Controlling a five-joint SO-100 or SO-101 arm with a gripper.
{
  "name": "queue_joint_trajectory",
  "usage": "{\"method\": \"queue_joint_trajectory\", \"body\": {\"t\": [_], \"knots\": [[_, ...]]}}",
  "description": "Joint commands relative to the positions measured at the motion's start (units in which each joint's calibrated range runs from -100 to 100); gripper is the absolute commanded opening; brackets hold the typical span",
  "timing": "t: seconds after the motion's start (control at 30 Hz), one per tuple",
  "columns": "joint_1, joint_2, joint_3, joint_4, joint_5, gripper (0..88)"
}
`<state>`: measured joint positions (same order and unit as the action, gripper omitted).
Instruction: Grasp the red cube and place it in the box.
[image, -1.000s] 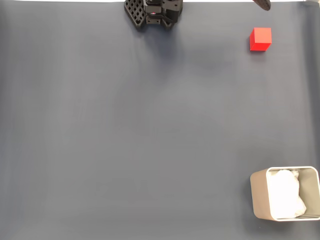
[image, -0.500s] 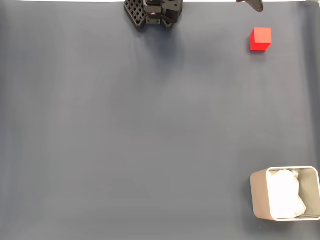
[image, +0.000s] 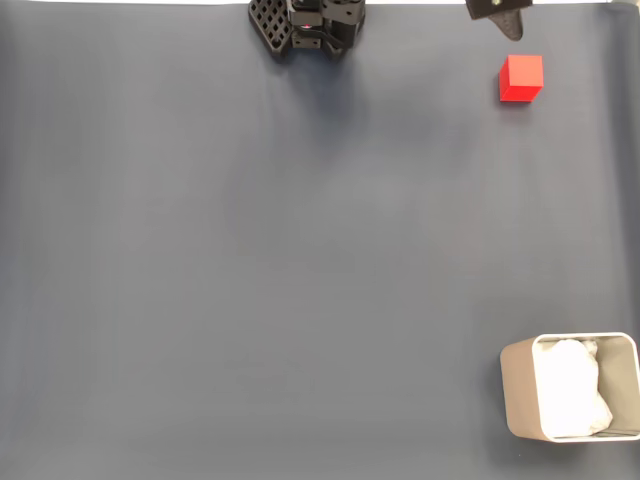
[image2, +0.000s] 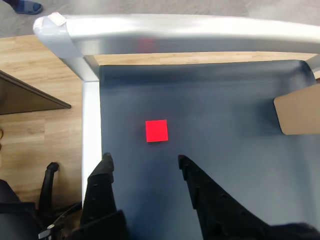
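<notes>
step: approach, no grasp | gripper (image2: 144, 160) fingers spread wide, empty, above the tabletop (image2: 225, 150) | red cube (image2: 156, 131) just ahead of the tips, near the mat's edge | box (image: 570, 388) well apart | next: advance, lower to straddle cube, close

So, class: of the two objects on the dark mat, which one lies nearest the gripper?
The red cube is nearest: in the wrist view it sits just ahead of the open gripper. The box stands at the mat's opposite end in the fixed view.
</notes>
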<state>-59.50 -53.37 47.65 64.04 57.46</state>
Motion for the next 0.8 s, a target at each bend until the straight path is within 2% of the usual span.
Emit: {"method": "queue_joint_trajectory", "body": {"t": [0.0, 0.77], "knots": [[0.33, 1.03, -0.30, -1.99, -0.98, 33.1], [2.11, 9.34, 7.55, -18.30, 0.44, 39.2]]}}
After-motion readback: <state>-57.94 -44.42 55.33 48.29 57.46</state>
